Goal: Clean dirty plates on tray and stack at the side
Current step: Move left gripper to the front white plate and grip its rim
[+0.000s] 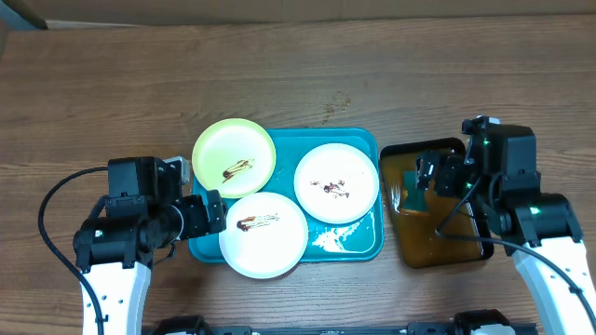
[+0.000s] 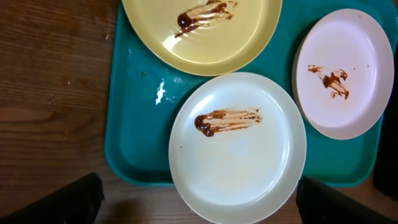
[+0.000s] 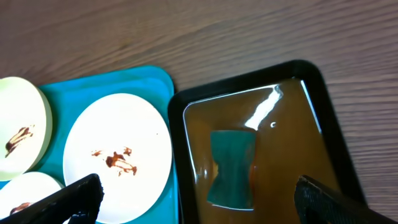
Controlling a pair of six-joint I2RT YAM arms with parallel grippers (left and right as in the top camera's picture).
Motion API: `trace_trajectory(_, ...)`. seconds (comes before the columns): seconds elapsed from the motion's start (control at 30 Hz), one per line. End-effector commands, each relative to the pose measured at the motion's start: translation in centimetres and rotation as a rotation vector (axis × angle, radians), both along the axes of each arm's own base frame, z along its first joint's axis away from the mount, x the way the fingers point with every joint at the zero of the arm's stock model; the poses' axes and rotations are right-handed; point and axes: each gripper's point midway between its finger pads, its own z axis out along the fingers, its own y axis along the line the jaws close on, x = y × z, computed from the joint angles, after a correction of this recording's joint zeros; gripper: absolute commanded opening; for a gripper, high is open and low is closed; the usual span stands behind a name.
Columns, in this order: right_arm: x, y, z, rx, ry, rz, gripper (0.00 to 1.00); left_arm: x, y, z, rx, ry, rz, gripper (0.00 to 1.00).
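On the wooden tabletop (image 1: 112, 84), the teal tray (image 1: 289, 147) sits at the middle with all three plates on it. At its back left corner the yellow-green plate (image 1: 234, 158) hangs out past the rim and carries a brown streak. At the front the front white plate (image 1: 264, 234) juts over the near rim, with a long brown smear across its middle. The right white plate (image 1: 336, 181) lies fully inside the tray, marked by a few small dark spots. The three plates crowd together, edges meeting or nearly so. A patch of glare shows on the tray floor near the front.

Just beside the tray on the right stands a black tray (image 1: 410, 256) filled with brownish liquid (image 3: 286, 143), and a teal sponge (image 3: 232, 168) lies sunk in it.

The left gripper (image 1: 214, 212) hovers at the tray's left edge by the front white plate, fingers (image 2: 81, 199) spread wide and empty. The right gripper (image 1: 430, 174) hangs over the black tray, likewise released, grasping nothing.
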Motion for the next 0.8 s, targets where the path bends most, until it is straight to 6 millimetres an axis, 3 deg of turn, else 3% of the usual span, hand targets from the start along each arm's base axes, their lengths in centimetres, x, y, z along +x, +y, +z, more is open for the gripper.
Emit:
trace_trajectory(0.0,0.7,0.3,1.6,0.028,-0.046,0.008,1.0,-0.2,-0.8,0.5,-0.036,0.01,-0.019,0.99)
trace_trajectory(0.13,0.7,0.3,1.7,0.028,-0.049,0.008,1.0,-1.4,-0.9,-0.9,-0.05,0.074,-0.002,0.9)
trace_trajectory(0.4,0.7,0.3,1.7,0.028,-0.049,0.008,1.0,-3.8,-1.7,-4.8,-0.089,0.244,0.074,0.89)
trace_trajectory(0.77,0.7,0.3,1.7,0.028,-0.048,0.009,1.0,-4.4,-3.0,-7.8,-0.051,0.432,0.11,0.83)
